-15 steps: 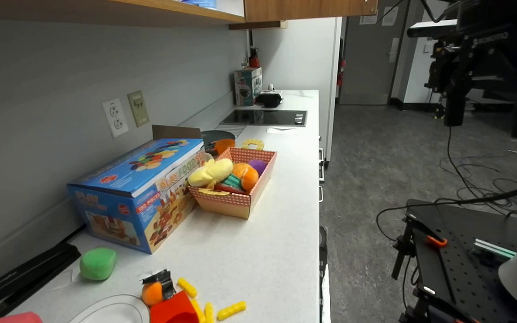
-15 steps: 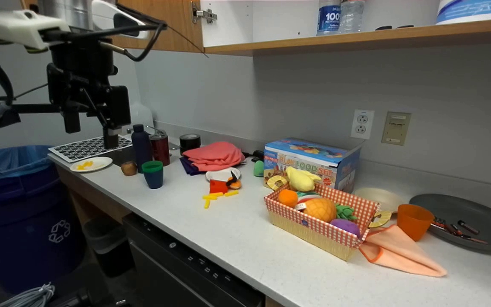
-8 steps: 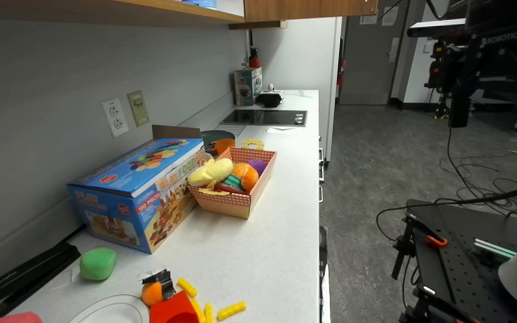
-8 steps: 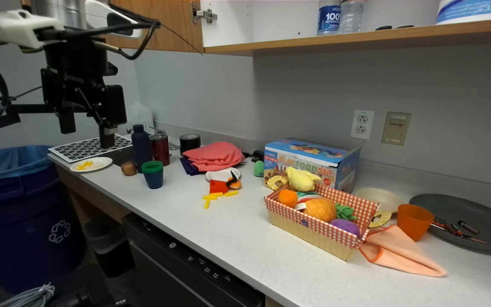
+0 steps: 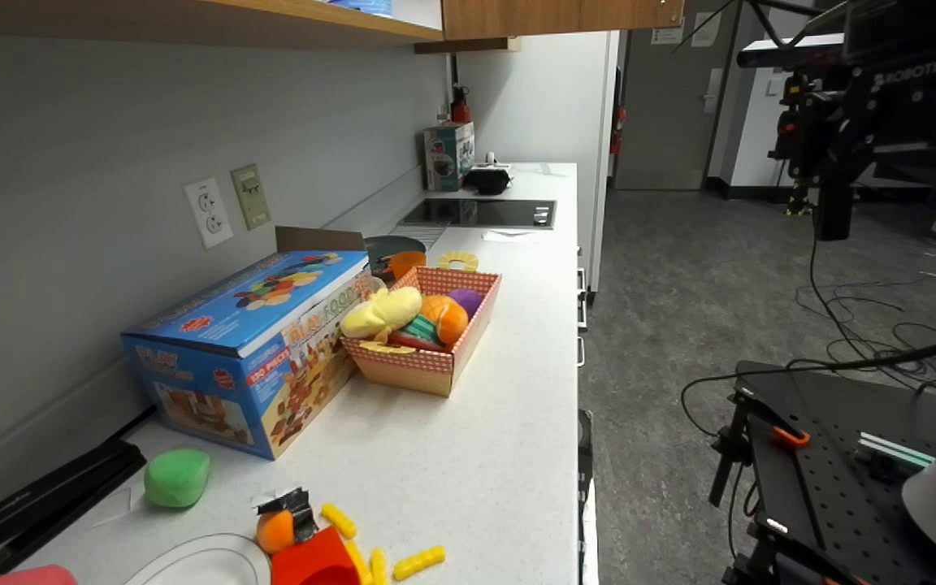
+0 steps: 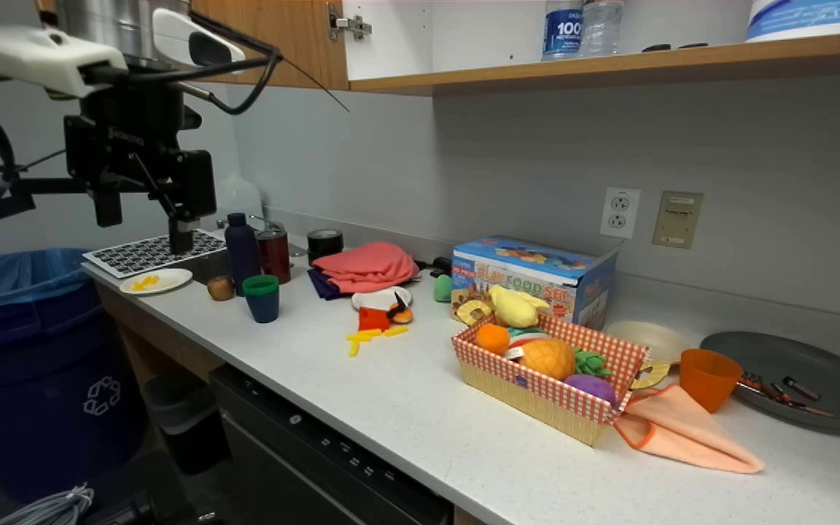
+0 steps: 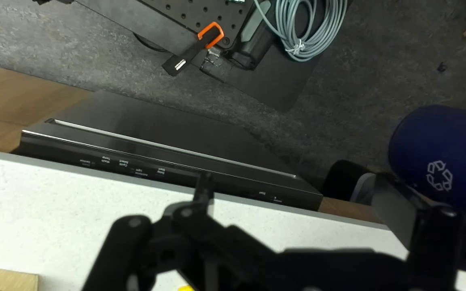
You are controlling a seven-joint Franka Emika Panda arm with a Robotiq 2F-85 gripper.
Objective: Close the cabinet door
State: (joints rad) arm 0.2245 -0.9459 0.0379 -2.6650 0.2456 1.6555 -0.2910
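The upper cabinet stands open, with its white inside and wooden shelf edge [image 6: 609,65] showing. A wooden door [image 6: 281,44] swings outward at its left in an exterior view, with a metal hinge [image 6: 351,27]; the arm hides part of it. Another wooden door panel [image 5: 557,16] sticks out at the far end in an exterior view, with a small knob. My gripper [image 6: 144,226] hangs pointing down, below and apart from the doors. It also shows at the right of an exterior view [image 5: 907,223]. In the wrist view its fingers [image 7: 297,200] are wide apart, with nothing between them.
On the counter [image 6: 376,394] stand a checked basket [image 6: 529,401] of toy food, a play food box [image 6: 529,277], bottles, cups and a coral cloth [image 6: 369,266]. A black dishwasher [image 6: 303,437] and a blue bin [image 6: 41,364] are below. Bottles [image 6: 564,29] stand in the cabinet.
My gripper has shifted slightly to the left in an exterior view and slightly to the right in an exterior view. It stays open. The cabinet doors and counter objects have not moved.
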